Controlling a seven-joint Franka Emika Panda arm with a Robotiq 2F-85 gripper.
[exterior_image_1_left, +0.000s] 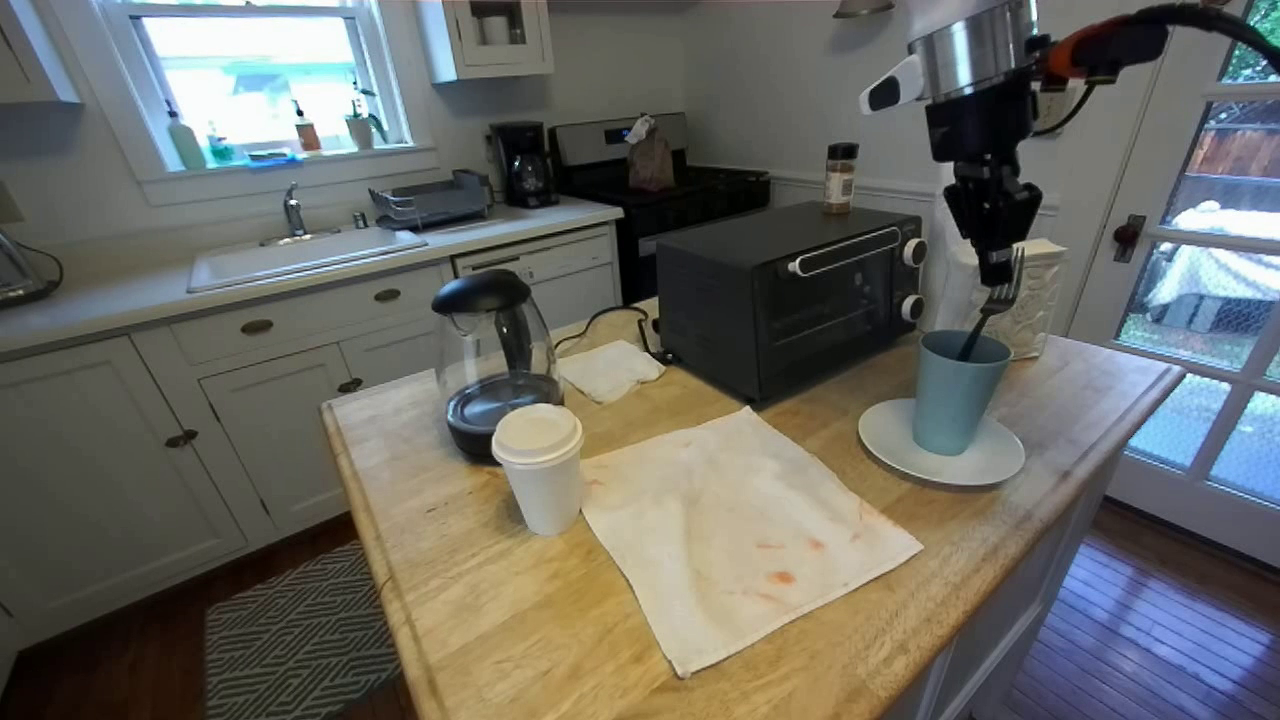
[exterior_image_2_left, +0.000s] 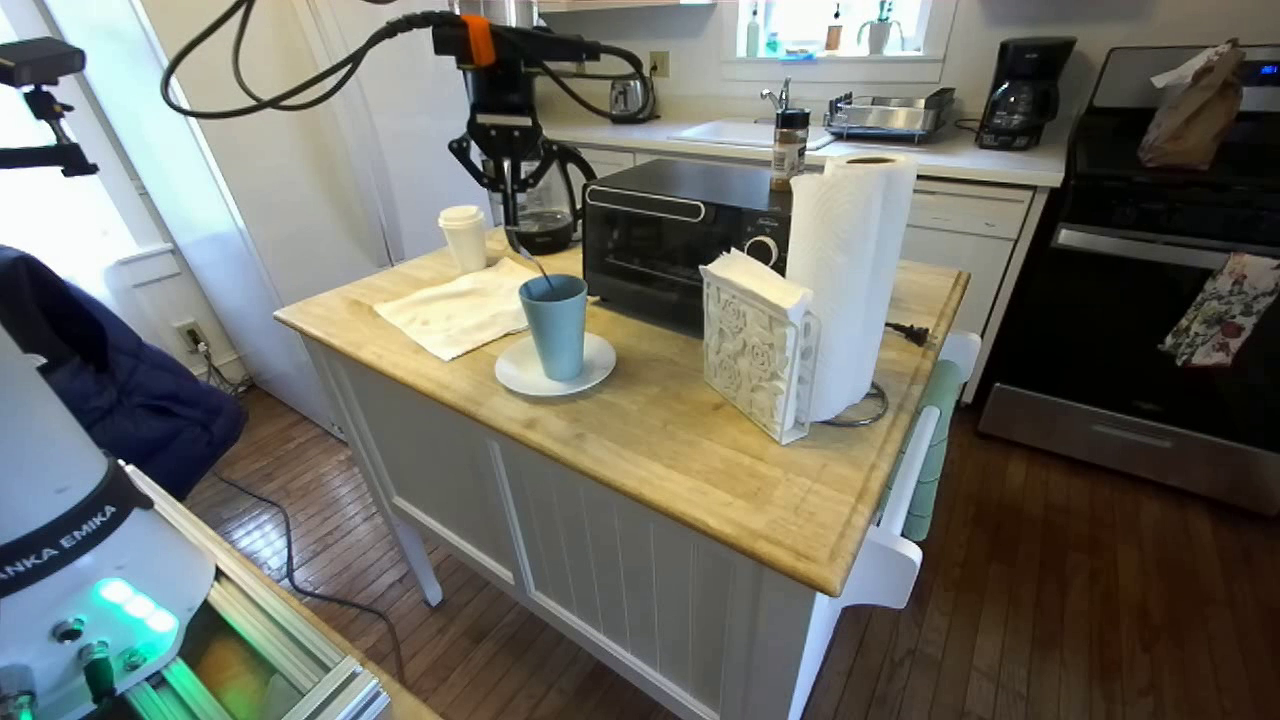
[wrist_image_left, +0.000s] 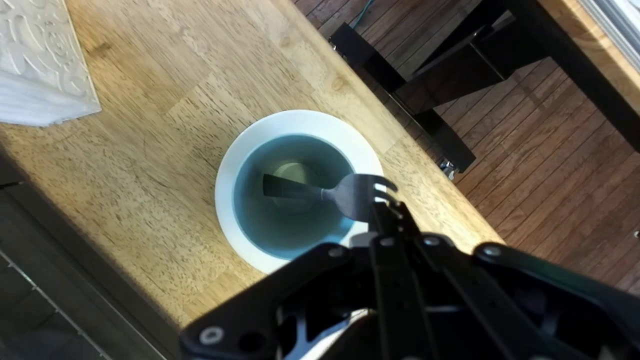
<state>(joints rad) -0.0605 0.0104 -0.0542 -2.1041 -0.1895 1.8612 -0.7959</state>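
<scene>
My gripper (exterior_image_1_left: 996, 272) is shut on the tine end of a fork and points down in both exterior views; its black fingertips (wrist_image_left: 390, 215) also show in the wrist view. The fork (exterior_image_1_left: 1003, 297) has a dark handle that slants down into a blue cup (exterior_image_1_left: 957, 400). In the wrist view the fork (wrist_image_left: 350, 195) crosses the cup's mouth, with its handle inside the cup (wrist_image_left: 295, 230). I cannot tell whether the handle touches the cup. The cup stands upright on a white plate (exterior_image_2_left: 600, 368) near the island's edge. The fingertips are above the rim.
A black toaster oven (exterior_image_1_left: 715, 320) with a spice jar (exterior_image_1_left: 840, 180) on top stands behind the cup. A napkin holder (exterior_image_2_left: 750, 345) and paper towel roll (exterior_image_2_left: 845, 290) stand beside it. A white cloth (exterior_image_1_left: 740, 530), a lidded paper cup (exterior_image_1_left: 540, 475) and a glass kettle (exterior_image_1_left: 500, 360) are also there.
</scene>
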